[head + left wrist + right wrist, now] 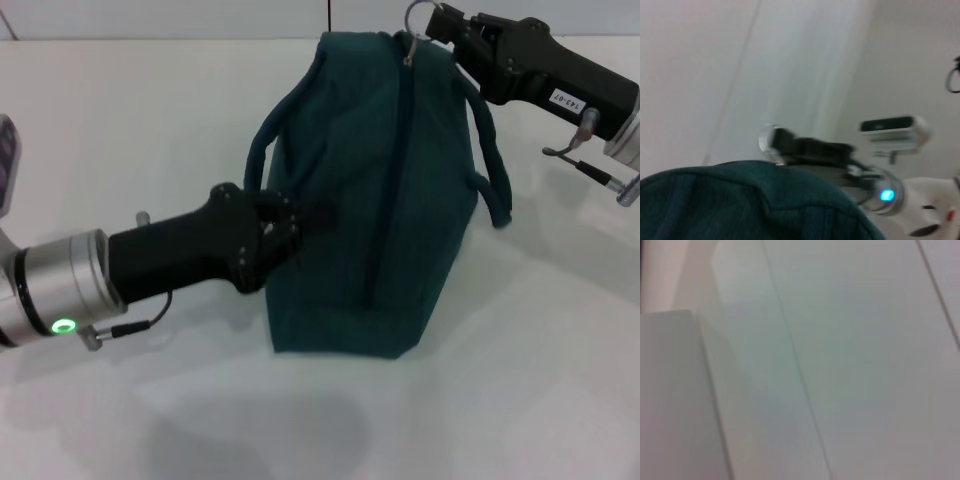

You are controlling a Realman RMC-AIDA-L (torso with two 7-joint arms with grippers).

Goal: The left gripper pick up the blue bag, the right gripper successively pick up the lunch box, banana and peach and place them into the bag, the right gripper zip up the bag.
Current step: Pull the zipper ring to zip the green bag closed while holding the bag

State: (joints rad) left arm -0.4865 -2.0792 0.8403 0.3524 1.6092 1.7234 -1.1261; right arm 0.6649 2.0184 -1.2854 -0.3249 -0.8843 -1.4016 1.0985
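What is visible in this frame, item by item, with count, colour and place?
Dark teal-blue fabric lunch bag: one, teal, centre of the table, zip line closed along its top, two loop handles hanging at its sides.
Silver ring zip pull: one, silver, at the bag's far end, at the right pincer's tips.
White table: one, white, under everything.
Lunch box, banana, peach: none visible.
Left pincer: one, black claw on a black arm with silver wrist and green light, pressed against the bag's left side; grip hidden.
Right pincer: one, black claw on a black arm with white label, at the bag's far end, closed on the ring zip pull.
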